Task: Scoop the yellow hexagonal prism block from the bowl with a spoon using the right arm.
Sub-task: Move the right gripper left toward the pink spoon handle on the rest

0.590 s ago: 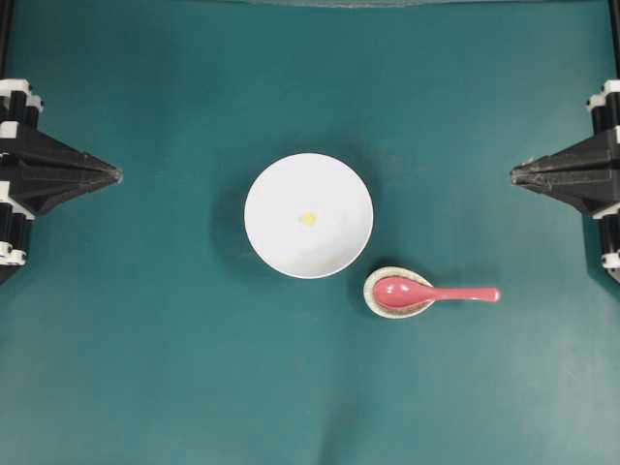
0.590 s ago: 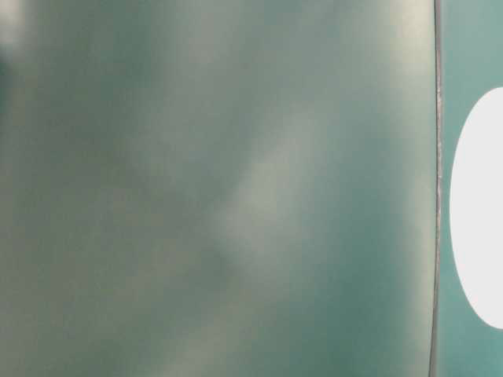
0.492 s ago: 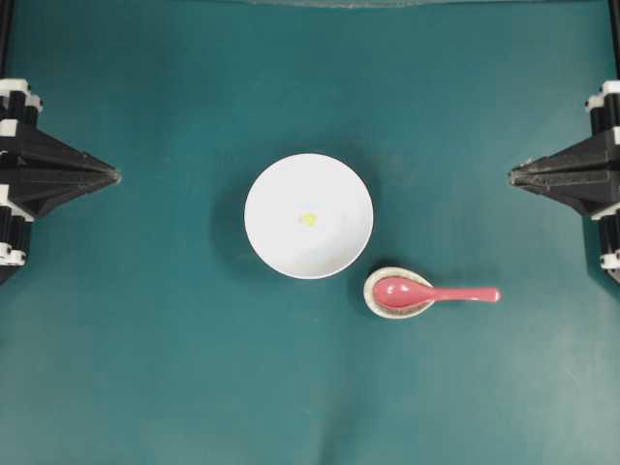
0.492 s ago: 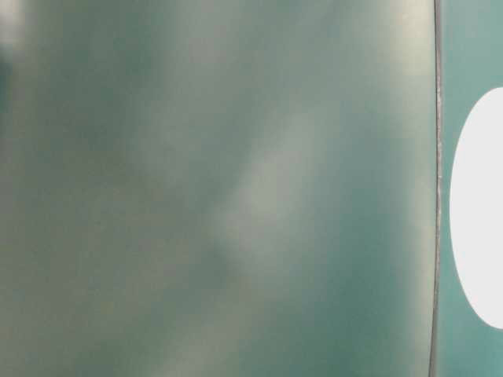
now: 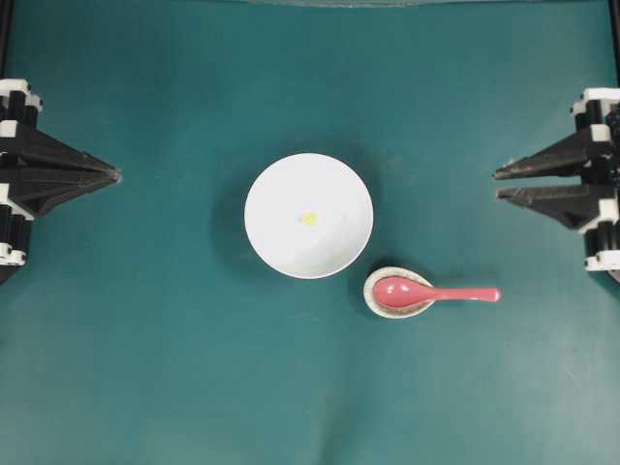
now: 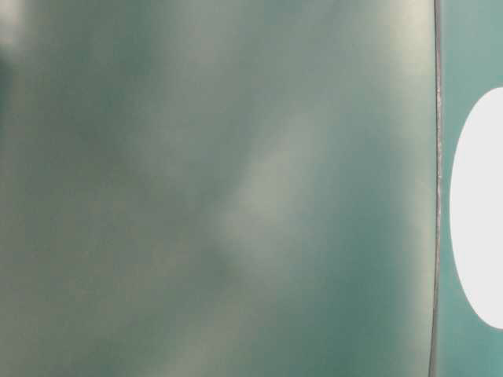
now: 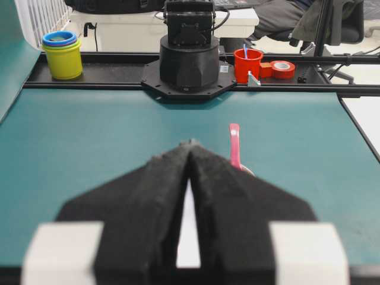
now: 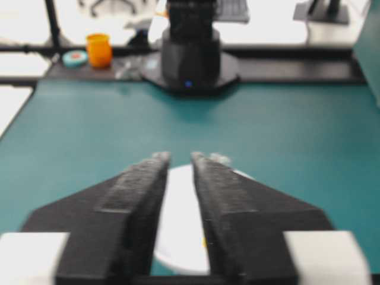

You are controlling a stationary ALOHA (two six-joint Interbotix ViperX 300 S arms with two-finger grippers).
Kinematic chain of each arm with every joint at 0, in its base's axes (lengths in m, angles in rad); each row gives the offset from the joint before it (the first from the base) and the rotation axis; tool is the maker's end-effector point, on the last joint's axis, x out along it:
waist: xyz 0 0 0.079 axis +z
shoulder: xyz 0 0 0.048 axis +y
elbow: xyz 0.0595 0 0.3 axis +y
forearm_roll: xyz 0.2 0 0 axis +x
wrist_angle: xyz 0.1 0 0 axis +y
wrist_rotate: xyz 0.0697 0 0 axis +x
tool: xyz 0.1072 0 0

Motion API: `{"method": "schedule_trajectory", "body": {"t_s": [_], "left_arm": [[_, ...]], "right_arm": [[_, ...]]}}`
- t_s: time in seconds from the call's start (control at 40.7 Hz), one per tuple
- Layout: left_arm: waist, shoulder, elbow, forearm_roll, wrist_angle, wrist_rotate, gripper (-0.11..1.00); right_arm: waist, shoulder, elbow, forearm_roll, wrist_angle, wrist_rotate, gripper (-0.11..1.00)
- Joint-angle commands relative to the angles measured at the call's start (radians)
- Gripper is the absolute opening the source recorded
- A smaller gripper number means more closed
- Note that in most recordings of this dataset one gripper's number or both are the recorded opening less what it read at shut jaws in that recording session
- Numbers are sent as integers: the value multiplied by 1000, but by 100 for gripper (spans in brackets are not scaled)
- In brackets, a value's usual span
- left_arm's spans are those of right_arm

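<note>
The white bowl (image 5: 308, 215) sits mid-table with the tiny yellow hexagonal prism block (image 5: 308, 219) lying inside it. To its lower right the pink-red spoon (image 5: 436, 294) rests with its scoop on a small speckled spoon rest (image 5: 397, 292), handle pointing right. My right gripper (image 5: 498, 184) hangs at the right edge, open and empty, far from the spoon. In the right wrist view the bowl (image 8: 180, 225) shows between the parted fingers (image 8: 142, 178). My left gripper (image 5: 116, 176) stays at the left edge, shut and empty. The spoon handle (image 7: 234, 145) rises behind it in the left wrist view.
Beyond the table's far edges stand a yellow cup with blue rings (image 7: 62, 54), a red cup (image 7: 247, 64), red tape (image 7: 282, 69) and an orange cup (image 8: 99, 50). The table-level view shows blurred green and a white patch of the bowl (image 6: 479, 228).
The right gripper's fingers have parted from shut to open. The left arm, bowl, block and spoon have not moved.
</note>
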Motion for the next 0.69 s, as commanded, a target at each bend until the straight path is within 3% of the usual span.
{"method": "schedule_trajectory", "body": {"t_s": [0.0, 0.172, 0.394, 0.664], "left_arm": [[0, 5, -25, 3, -3, 3, 5], [2, 5, -23, 6, -3, 5, 5], [2, 6, -25, 6, -3, 3, 5], [6, 6, -25, 6, -5, 5, 5]], "right_arm": [[2, 28, -6, 14, -6, 3, 38], [2, 87, 0, 31, -12, 3, 51], [14, 190, 3, 63, -6, 5, 51], [55, 345, -26, 66, 8, 5, 51]]}}
